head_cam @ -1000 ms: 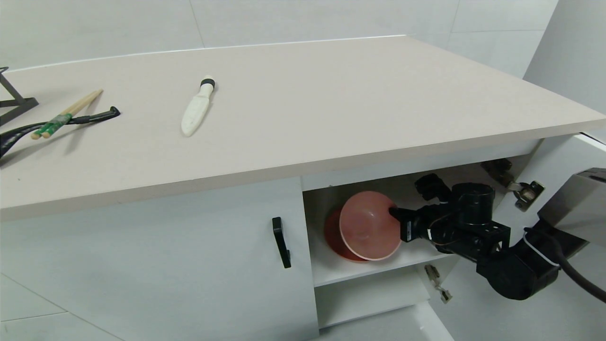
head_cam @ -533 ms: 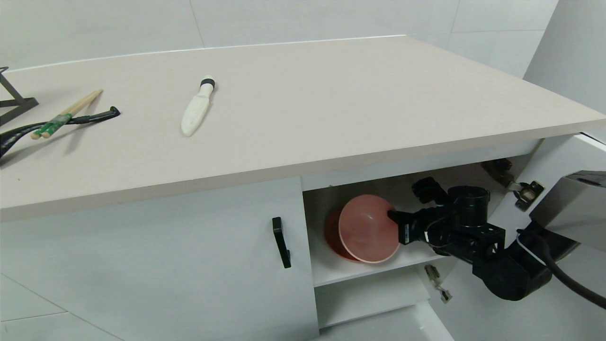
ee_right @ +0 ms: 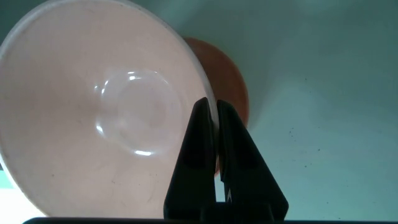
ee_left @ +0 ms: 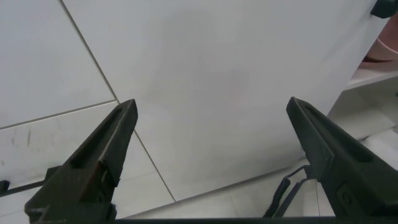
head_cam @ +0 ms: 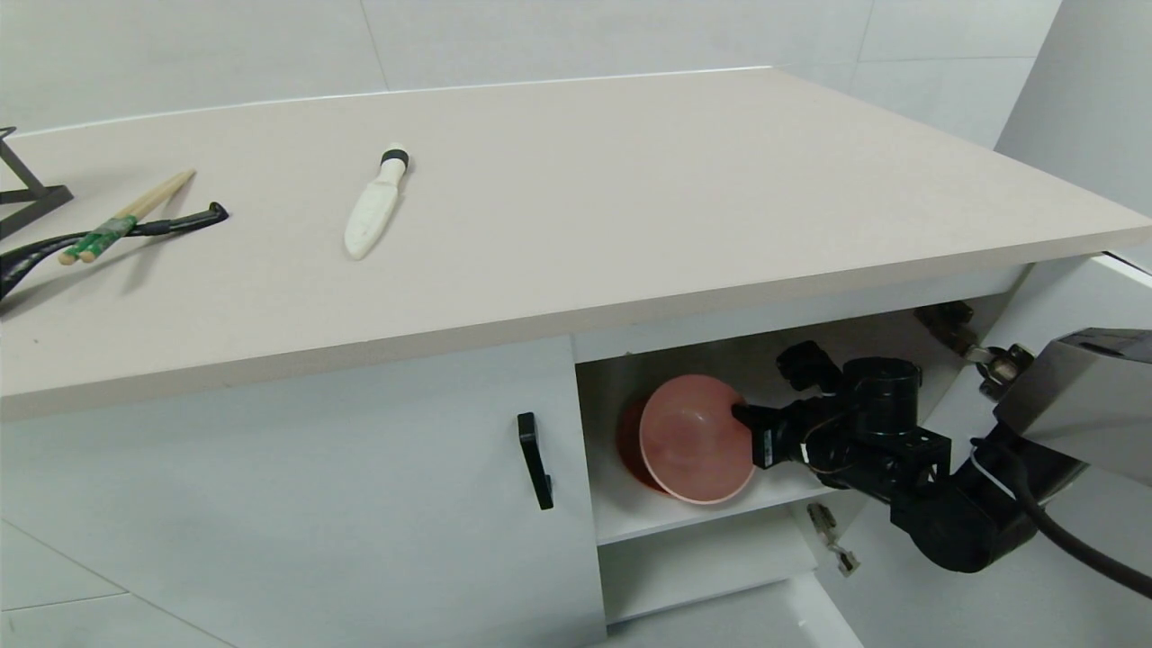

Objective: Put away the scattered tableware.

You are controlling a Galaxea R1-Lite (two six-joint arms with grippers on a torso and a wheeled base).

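- Right gripper (head_cam: 742, 418) first: we see it pinched tight on the rim of the pink bowl (head_cam: 693, 438), on the bowl's right side. Anyone read it differently?
- Nope, same for us. On the wrist cam the fingers (ee_right: 200, 143) sandwich the rim, one inside the bowl and one outside. The bowl's tipped on its side in the open cabinet, low over the upper shelf (head_cam: 648, 520). We can't tell if it actually touches the shelf.
- And the darker red plate (head_cam: 627, 441)?
- Just behind the pink bowl, a bit further left, and partly hidden by it.
- Left gripper (ee_left: 211, 162)?
- Spread wide, facing the white cabinet front and the floor tiles.
- Up on the countertop (head_cam: 675, 180) we've got a white knife (head_cam: 373, 209) left of the middle. Over at the left edge there are chopsticks (head_cam: 126, 216) lying across a black utensil (head_cam: 54, 247).
- Agreed. The left cabinet door's shut, with its black handle (head_cam: 535, 459) right beside the opening.
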